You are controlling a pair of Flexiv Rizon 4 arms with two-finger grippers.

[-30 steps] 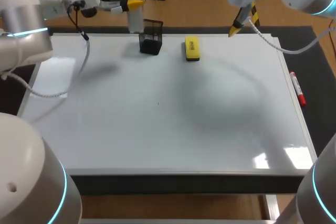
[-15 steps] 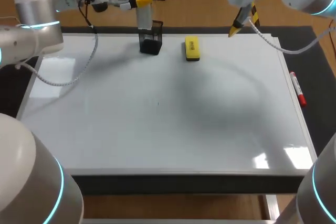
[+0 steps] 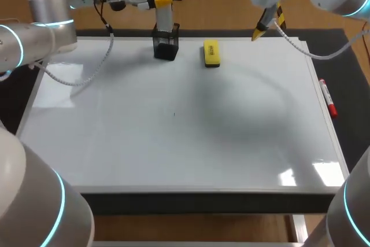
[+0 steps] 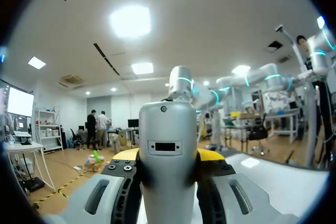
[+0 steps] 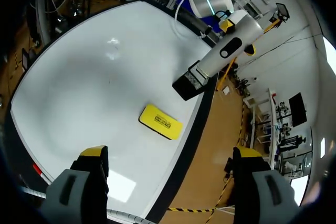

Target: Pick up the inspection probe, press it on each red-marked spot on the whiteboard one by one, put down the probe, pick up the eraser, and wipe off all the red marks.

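Observation:
The grey cylindrical probe (image 3: 164, 13) stands upright at the board's back edge, with my left gripper (image 3: 162, 1) shut on its upper part. Its lower end is at the mouth of the black mesh holder (image 3: 166, 44). In the left wrist view the probe (image 4: 168, 129) fills the space between the yellow fingertips (image 4: 210, 156). The yellow eraser (image 3: 211, 52) lies right of the holder. My right gripper (image 3: 259, 32) hangs open above the board's back right. From its wrist, the eraser (image 5: 160, 121), holder (image 5: 189, 82) and probe (image 5: 231, 48) lie ahead of the right gripper (image 5: 170, 153).
The whiteboard (image 3: 173, 137) covers most of the table, and I see only a tiny dark speck (image 3: 173, 114) near its middle. A red marker pen (image 3: 328, 99) lies along its right edge.
My left arm has carried the probe to the right, from beside the holder to directly over it. The right arm has not moved.

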